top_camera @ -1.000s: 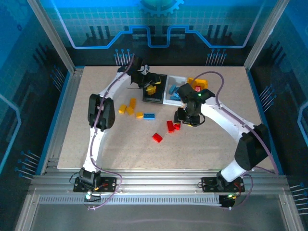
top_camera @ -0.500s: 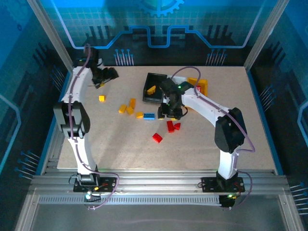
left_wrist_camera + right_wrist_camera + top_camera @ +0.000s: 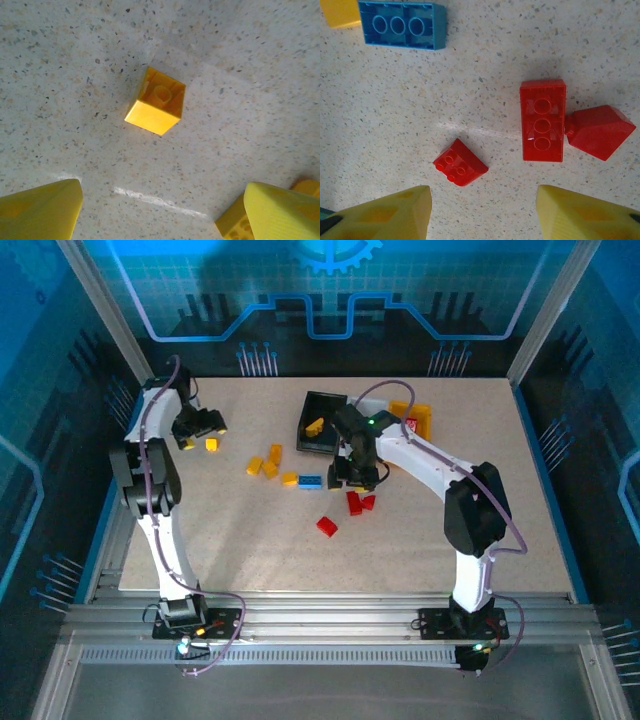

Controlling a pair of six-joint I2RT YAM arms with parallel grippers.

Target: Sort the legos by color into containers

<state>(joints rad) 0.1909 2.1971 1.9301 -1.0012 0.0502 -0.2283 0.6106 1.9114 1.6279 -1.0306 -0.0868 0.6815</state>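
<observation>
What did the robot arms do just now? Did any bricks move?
The left gripper swung away from the black plastic bin, out to the left, and now hangs open above a small yellow plastic brick. The right gripper slid left, open, over the red plastic bricks. The red bricks, the blue plastic brick and the bin stayed put.

Robot lab work cell, not a home or a shop. Boxed in by aluminium extrusion posts (image 3: 110, 315) and blue backdrop panels (image 3: 330, 300) printed with gear and circuit graphics. Speckled stone-look tabletop (image 3: 420, 550) mounted on slotted metal rails (image 3: 330, 625). Left arm (image 3: 150, 490) and right arm (image 3: 470, 520), white and black, bolted side by side at near edge. Toy bricks (image 3: 327, 526) and small bins (image 3: 320, 420) laid out as test props.
</observation>
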